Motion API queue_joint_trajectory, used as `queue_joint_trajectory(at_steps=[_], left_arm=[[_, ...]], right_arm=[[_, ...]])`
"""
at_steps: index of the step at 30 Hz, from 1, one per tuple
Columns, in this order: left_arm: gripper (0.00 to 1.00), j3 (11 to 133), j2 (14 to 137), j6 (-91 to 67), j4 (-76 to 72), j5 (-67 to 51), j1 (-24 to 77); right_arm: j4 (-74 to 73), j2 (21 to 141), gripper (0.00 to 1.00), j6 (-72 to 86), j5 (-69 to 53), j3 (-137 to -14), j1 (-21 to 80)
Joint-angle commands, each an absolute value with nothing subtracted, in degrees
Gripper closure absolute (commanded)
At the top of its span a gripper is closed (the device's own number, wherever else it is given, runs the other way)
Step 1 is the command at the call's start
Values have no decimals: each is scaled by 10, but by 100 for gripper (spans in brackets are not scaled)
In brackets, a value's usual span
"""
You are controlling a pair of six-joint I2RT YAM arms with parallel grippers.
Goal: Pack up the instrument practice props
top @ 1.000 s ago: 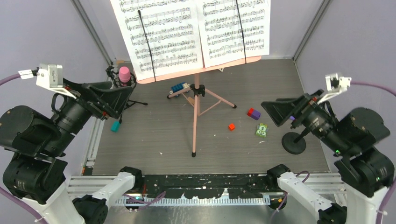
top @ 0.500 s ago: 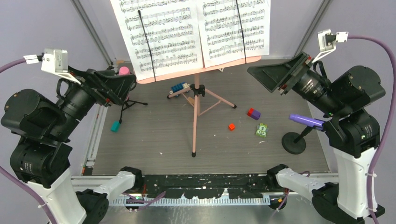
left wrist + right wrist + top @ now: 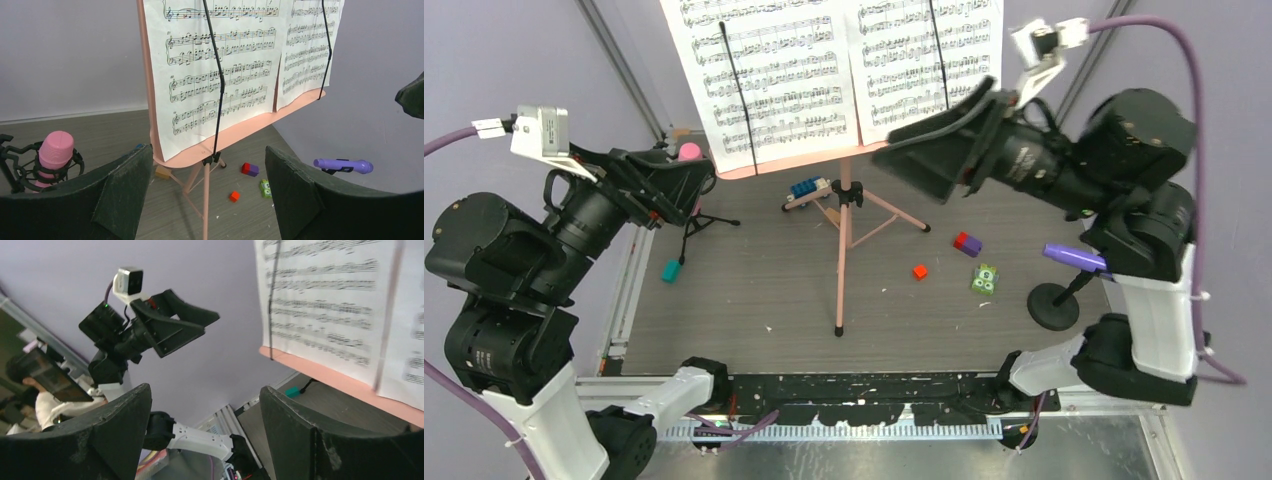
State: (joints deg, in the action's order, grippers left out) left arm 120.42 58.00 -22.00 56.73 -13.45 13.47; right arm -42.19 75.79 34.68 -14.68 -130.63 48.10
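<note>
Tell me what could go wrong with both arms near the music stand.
The open right gripper sits by the sheet-music pages; a careless close could crumple them. The music rack stands tall on thin tripod legs, so a sideways push up top may topple it. The right arm looms near the purple microphone and could knock it.

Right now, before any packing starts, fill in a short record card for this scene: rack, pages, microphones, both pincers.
Rack: pink music rack on tripod legs, upright, mid-table
Pages: two white sheet-music pages resting on the rack
Pink microphone: in black wire mount, far left
Purple microphone: on black round-base stand, right
Left pincer: open, empty
Right pincer: open, empty, raised beside the rack's right edge
Packed: nothing yet
</note>
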Motion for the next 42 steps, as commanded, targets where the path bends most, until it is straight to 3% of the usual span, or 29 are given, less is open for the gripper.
queue_joint_trajectory(at_steps=[1, 6, 12, 21, 26, 32, 38, 42], left_arm=[[16, 1215, 579, -204, 558, -125, 133], [16, 1219, 572, -191, 568, -115, 133], [21, 1225, 580, -196, 578, -72, 133], [26, 1210, 577, -207, 540, -75, 133], [27, 1209, 580, -204, 521, -129, 133], [30, 1208, 587, -198, 504, -201, 133], [32, 1177, 582, -215, 442, -254, 133], [37, 1177, 599, -241, 410, -276, 133]], right_arm=[[-486, 830, 17, 237, -8, -1387, 602], [-447, 855, 18, 197, 73, -1384, 669], [-390, 899, 32, 171, 136, -1391, 702], [-311, 948, 35, 160, 185, -1387, 703], [-314, 950, 35, 137, 241, -1402, 702], [-423, 979, 26, 85, 274, -1518, 699], [-368, 899, 24, 43, 311, -1415, 677], [-394, 890, 24, 45, 275, -1434, 642]])
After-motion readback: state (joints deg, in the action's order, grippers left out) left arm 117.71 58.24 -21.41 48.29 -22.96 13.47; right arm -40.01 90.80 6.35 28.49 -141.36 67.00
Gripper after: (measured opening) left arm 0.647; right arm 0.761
